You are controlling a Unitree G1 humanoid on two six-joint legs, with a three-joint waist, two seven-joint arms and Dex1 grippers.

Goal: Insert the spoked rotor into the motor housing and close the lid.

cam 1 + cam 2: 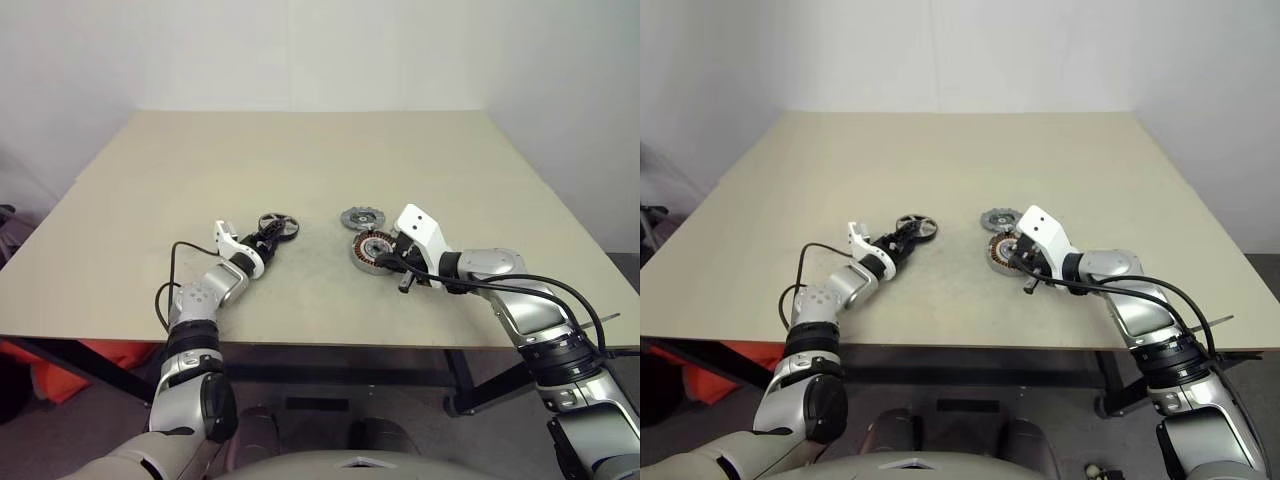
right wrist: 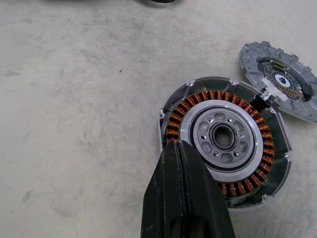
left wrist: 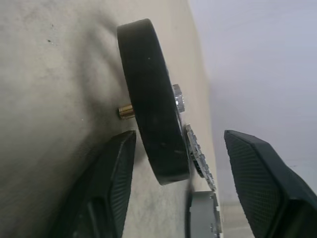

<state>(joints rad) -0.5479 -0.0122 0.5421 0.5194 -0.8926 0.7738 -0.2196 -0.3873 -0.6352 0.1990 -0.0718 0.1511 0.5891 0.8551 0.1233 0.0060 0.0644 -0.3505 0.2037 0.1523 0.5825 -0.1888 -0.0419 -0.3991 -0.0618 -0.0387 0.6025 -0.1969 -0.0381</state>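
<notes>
One motor housing, face up on table, nothing inside its middle hole. One ring of copper coils around silver centre. Right gripper squeezed shut, holding nothing, tips just over housing's near edge. One lid flat on table, just past housing, touching its rim. One spoked rotor at left gripper. Left fingers apart, one each side of rotor's dark rim; cannot tell if they touch it. Rotor well apart from housing.
</notes>
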